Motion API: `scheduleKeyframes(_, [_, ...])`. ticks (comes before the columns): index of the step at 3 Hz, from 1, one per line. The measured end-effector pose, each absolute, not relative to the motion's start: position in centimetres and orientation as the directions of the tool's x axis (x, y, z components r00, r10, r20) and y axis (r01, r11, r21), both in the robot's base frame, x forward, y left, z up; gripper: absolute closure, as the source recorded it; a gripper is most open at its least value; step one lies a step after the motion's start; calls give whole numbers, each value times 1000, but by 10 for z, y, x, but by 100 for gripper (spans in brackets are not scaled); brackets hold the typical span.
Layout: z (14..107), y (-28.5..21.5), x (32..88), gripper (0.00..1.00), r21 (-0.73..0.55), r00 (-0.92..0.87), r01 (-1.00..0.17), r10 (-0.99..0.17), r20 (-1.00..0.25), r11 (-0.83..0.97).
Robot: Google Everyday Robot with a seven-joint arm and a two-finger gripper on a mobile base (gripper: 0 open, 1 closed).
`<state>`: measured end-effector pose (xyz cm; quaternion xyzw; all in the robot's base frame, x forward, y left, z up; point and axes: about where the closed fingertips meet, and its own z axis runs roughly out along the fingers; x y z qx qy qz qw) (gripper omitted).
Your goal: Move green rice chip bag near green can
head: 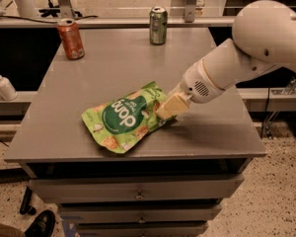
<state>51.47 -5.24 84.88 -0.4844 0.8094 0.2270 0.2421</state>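
The green rice chip bag point(122, 120) lies flat on the grey table point(113, 68), near its front edge and left of centre. My gripper point(170, 107), with cream fingers, comes in from the right and is shut on the bag's right edge, low over the table. The green can point(158, 25) stands upright at the table's far edge, well behind the bag. My white arm point(237, 58) stretches from the upper right down to the gripper.
An orange-red can point(70, 38) stands at the table's far left corner. A white pump bottle point(3, 85) sits on a lower shelf to the left. Drawers point(138, 194) are under the tabletop. A shoe point(39, 224) shows at the bottom left.
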Motion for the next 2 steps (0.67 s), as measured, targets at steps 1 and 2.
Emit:
scheduleKeyframes(1, [862, -77, 531, 100, 90, -403, -892, -689, -602, 444])
scheduleKeyframes(2, [889, -113, 556, 100, 12, -375, -888, -708, -599, 460])
